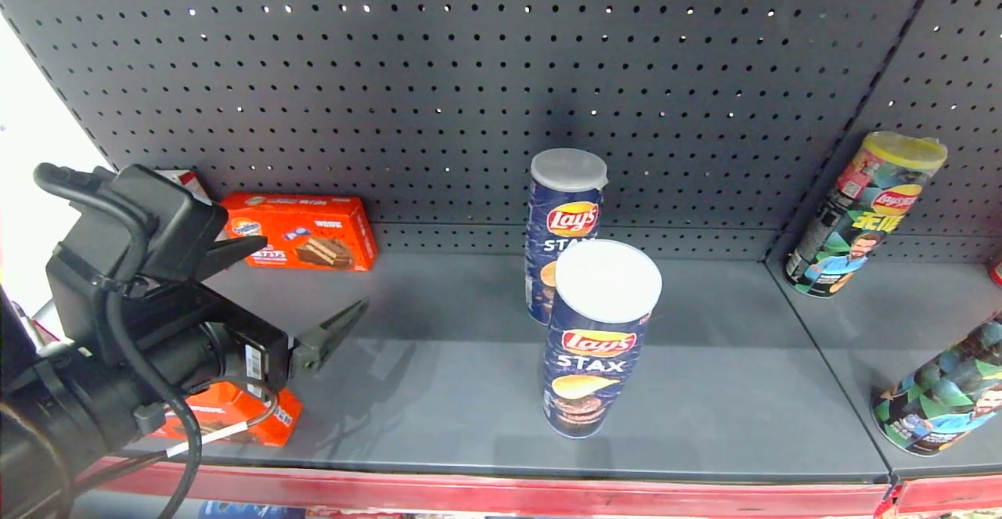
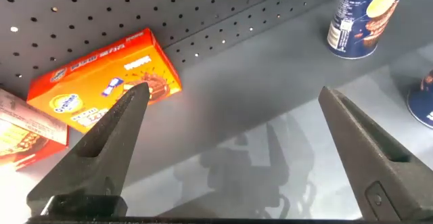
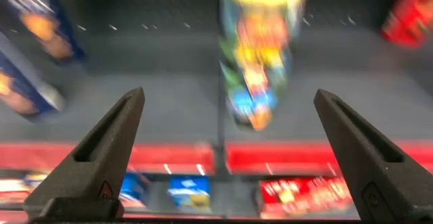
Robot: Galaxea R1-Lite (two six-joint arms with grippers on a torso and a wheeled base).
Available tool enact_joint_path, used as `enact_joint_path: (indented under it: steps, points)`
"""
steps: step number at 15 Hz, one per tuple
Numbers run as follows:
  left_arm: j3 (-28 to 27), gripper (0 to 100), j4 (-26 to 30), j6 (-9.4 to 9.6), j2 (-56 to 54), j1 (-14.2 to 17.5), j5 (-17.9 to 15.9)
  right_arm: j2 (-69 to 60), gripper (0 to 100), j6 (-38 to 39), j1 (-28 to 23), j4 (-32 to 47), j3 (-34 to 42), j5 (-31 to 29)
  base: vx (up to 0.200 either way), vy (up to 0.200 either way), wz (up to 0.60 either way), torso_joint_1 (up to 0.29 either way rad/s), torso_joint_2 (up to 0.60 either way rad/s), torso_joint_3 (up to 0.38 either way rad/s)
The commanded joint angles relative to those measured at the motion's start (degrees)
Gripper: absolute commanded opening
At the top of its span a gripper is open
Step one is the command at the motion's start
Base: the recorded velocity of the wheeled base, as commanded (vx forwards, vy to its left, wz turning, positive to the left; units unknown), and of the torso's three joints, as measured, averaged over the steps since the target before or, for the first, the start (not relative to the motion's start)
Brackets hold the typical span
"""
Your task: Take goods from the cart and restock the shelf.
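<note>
dark grey shelf (image 1: 438,394), red front strip (image 1: 501,495). pegboard (image 1: 438,81) at 12 o'clock: same grey, even rows of holes. back box (image 1: 301,231) at 10 o'clock: orange with a brown wafer picture; front box (image 1: 239,419) at 8 o'clock: orange. front can (image 1: 595,355) and back can (image 1: 557,225), centre: navy, pale lids, red-and-yellow badges. tall can (image 1: 861,218) at 3 o'clock: green, black, blue, yellow lid.

Soft, even light falls from above onto the grey shelf (image 1: 438,394), with no hard glare. Small bright dots shine through some holes of the pegboard (image 1: 391,73) — light from behind. At the head view's left edge a white patch is overexposed, and straight lines bend near the borders. The left gripper (image 2: 231,92) casts a pale, doubled shadow. In the right wrist view the yellow-lidded can (image 3: 260,55) is smeared by blur.
</note>
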Motion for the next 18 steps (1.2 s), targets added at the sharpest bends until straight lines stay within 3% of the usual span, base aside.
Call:
enact_joint_path:
  steps: [1, 3, 7, 11, 18]
  points:
    - [0.06, 100, 0.01, -0.34, -0.62, 0.18, 0.03, 17.90, 100, 0.06, 4.81, -2.02, -11.68, 3.75, 0.000, 0.000, 0.00, 0.000, 0.00, 0.000]
    - [1.02, 100, 0.01, -1.74, -1.50, 0.36, 0.03, 22.74, 100, -3.90, 8.85, -3.52, -13.97, 5.68, 0.000, 0.000, 0.00, 0.000, 0.00, 0.000]
    - [2.43, 100, 0.01, -1.74, -3.17, 0.88, -0.06, 30.65, 100, -6.09, 17.03, -4.75, -18.10, 5.68, 0.000, 0.000, 0.00, 0.000, 0.00, 0.000]
    - [2.43, 100, 0.01, -1.74, -3.26, 0.97, -0.06, 42.78, 100, -6.45, 23.88, -12.83, -21.00, 5.59, 0.000, 0.000, 0.00, 0.000, 0.00, 0.000]
    - [2.78, 100, 0.01, -1.66, -3.87, 0.88, -0.14, 55.34, 100, -9.79, 30.21, -12.57, -26.36, 5.33, 0.000, 0.000, 0.00, 0.000, 0.00, 0.000]
